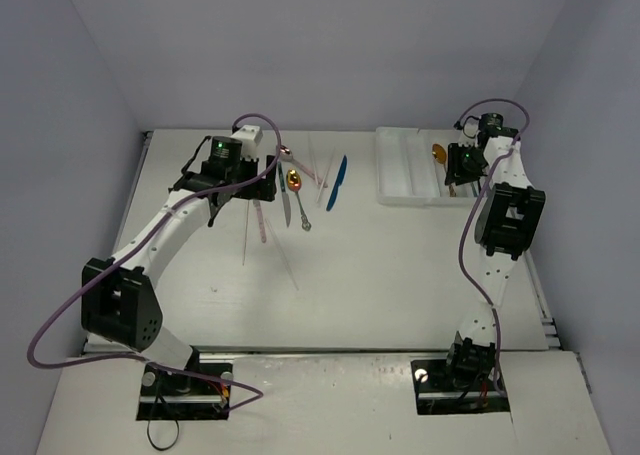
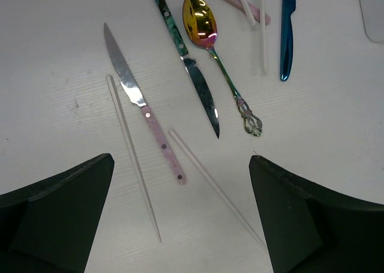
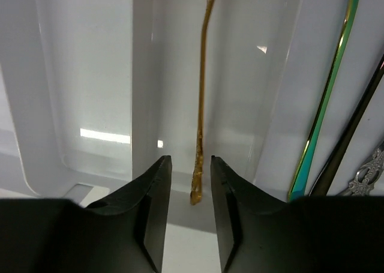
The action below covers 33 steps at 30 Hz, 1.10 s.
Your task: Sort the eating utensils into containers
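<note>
Right gripper (image 3: 191,165) fingers stand narrowly apart around the handle tip of the gold utensil (image 3: 203,93), touching neither side. That utensil lies in a compartment of the white tray (image 1: 405,165), at 2 o'clock on the table (image 1: 400,275). Left gripper (image 2: 181,160) gapes wide above loose cutlery at 11 o'clock: pink-handled knife (image 2: 157,135) at its 12, between two pale sticks (image 2: 133,159), with teal-handled knife (image 2: 186,51), iridescent spoon (image 2: 201,21) and blue knife (image 2: 288,27) toward 1.

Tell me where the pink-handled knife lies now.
In the left wrist view the pink-handled knife lies between a pale stick on its left and the green-handled knife on its right.
</note>
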Motion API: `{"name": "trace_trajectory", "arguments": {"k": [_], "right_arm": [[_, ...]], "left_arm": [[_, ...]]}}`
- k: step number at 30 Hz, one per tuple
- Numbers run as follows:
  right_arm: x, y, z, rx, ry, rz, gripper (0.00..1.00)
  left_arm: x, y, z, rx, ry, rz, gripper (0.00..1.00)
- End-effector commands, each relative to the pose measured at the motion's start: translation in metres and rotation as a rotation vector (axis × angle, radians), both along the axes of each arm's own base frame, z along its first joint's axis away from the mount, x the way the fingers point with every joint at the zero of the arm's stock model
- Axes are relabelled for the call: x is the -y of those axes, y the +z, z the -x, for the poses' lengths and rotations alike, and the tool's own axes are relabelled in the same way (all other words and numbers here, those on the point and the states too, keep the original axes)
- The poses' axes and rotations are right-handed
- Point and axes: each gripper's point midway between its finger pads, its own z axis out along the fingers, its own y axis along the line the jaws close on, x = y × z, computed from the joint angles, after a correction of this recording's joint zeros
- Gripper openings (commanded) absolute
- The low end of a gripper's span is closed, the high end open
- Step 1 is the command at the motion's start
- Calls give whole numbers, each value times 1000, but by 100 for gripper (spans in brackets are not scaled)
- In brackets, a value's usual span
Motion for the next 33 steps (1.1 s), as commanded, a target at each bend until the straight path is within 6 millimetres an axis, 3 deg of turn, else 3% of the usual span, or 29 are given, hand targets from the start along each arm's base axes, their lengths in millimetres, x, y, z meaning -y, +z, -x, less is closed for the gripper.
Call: {"name": "trace_trajectory", "arguments": {"k": [1,4,9,15,22,33], "right_arm": [[-4,46,-12,99,-12,-20,37],[-16,71,-10,141,-1,-43,38],[-48,113,1,202,44,-102,38],[-81,130,22,211,107,-96,37],[-91,131,39,194,118,-102,36],[-91,124,48,173,126,-101,36]], "left_arm": [[-5,23,-19,68,60,18,96],[1,18,-25,51,66,43,92],[29,-5,-41,-7,48,94,64],[61,-46,-66,-119,56,120,38],[81,-75,-93,-166,132,96,34],[91,-114,-107,-220,174,39,34]]}}
